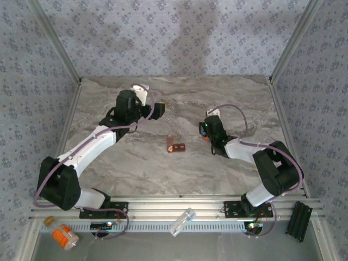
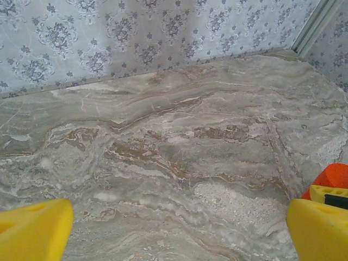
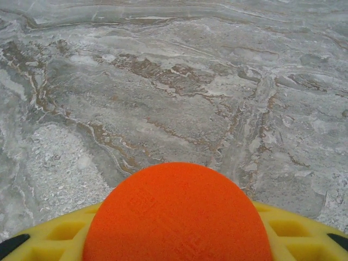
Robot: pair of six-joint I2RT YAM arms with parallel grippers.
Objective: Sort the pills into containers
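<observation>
The left arm (image 1: 89, 145) stretched forward and inward, the left gripper (image 2: 175, 234) spread wide (its yellow fingers (image 2: 32, 231) sat at opposite edges of the wrist view). The right arm (image 1: 261, 157) folded leftward, the right gripper (image 1: 205, 130) angled inward; it was half open.

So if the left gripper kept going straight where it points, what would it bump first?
Probably the bare marble tabletop: nothing lies ahead of the open left gripper. If it points flatter than it looks, the wallpapered wall.

Left white-shelled arm (image 1: 92, 142) and right white-shelled arm (image 1: 239, 148), each with black joint housings and a trailing lilac cable (image 1: 36, 191); blunt yellow plastic fingers (image 2: 32, 231); rounded orange object between the right gripper's fingers.
</observation>
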